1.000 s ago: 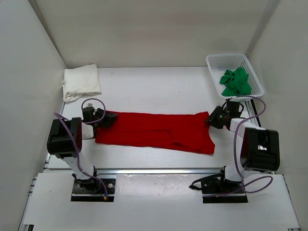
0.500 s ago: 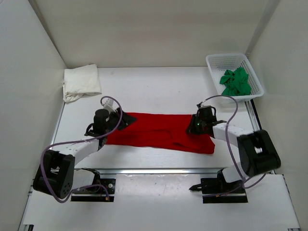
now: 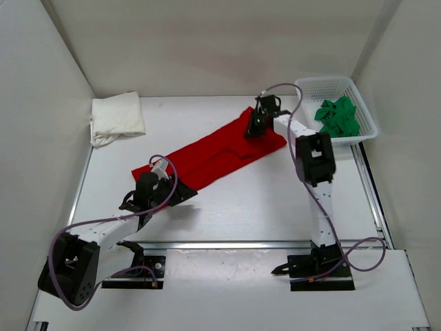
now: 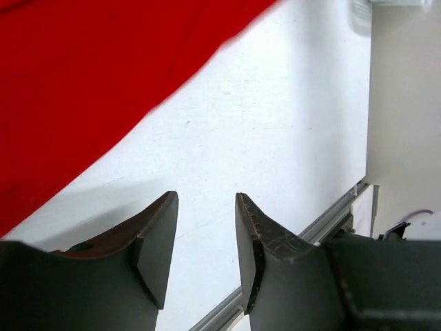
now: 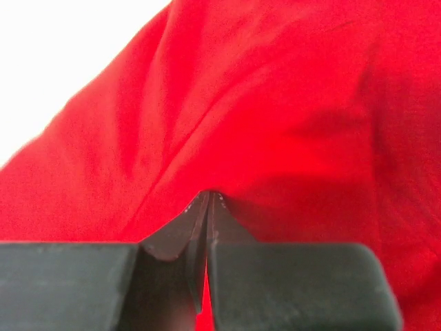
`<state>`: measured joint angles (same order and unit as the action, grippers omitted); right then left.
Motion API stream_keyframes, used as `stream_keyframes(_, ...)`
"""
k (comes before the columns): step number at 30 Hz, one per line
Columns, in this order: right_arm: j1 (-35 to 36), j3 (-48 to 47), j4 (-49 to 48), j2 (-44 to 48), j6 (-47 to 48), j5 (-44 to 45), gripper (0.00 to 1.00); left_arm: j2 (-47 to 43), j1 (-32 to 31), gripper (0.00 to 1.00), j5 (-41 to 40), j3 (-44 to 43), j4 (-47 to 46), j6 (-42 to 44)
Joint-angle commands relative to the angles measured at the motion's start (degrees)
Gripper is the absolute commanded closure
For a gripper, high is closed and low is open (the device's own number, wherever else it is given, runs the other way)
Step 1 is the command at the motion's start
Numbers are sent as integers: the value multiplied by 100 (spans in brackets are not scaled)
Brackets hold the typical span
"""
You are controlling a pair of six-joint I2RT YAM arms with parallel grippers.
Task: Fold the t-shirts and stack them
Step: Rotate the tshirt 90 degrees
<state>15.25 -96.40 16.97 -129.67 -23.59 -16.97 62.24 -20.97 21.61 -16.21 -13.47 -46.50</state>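
Red t-shirt (image 3: 213, 155), horizontal a second ago, now slants toward upper right, pinched by the right gripper (image 3: 254, 127); left gripper (image 3: 181, 198) released and empty; folding still pending

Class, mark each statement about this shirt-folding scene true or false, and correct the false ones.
1. The green shirt lies in the white mesh basket. True.
2. The right gripper is open and holds nothing. False: it is shut on the red shirt.
3. The cream-white shirt lies folded at the far left of the table. True.
4. The left gripper grips the red shirt. False: its fingers stand apart over bare table, with nothing between them.
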Motion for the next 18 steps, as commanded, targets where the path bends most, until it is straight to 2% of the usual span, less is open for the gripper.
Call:
stream_keyframes(1,-5,-2991,2356,-1643,584,98,100,-247,111,50,-121,-50,459,378)
stream_keyframes(3,5,-6505,3376,-2631,716,98,100,-335,102,50,-103,3,565,527)
stream_keyframes(4,5,-5609,3061,-2277,698,-233,100,-387,50,50,-182,30,670,519)
stream_keyframes(5,-82,-5052,2805,-1508,585,-306,100,-431,75,48,-270,47,766,598)
stream_keyframes(6,-48,-4168,2420,-1135,636,-324,99,-501,15,48,-297,56,802,624)
stream_keyframes(7,-13,-3724,2146,-409,733,-133,99,-502,23,48,-306,91,820,633)
stream_keyframes(10,294,-1188,1242,1367,979,290,91,-485,23,47,-271,144,767,695)
stream_keyframes(11,312,-779,943,2000,936,221,90,-432,23,48,-245,127,802,712)
stream_keyframes(13,373,1096,180,2958,699,73,87,-327,76,46,-61,30,829,792)
stream_keyframes(14,400,1567,-347,3565,472,19,84,-292,145,46,44,12,829,800)
stream_keyframes(15,487,2511,-979,4111,130,-25,81,-256,146,45,106,-66,855,844)
stream_keyframes(16,610,3408,-1298,4307,-160,-156,77,-265,155,45,116,-93,942,905)
stream_keyframes(18,1047,4369,-2309,4660,-477,-80,73,-282,164,45,142,-338,1127,1063)
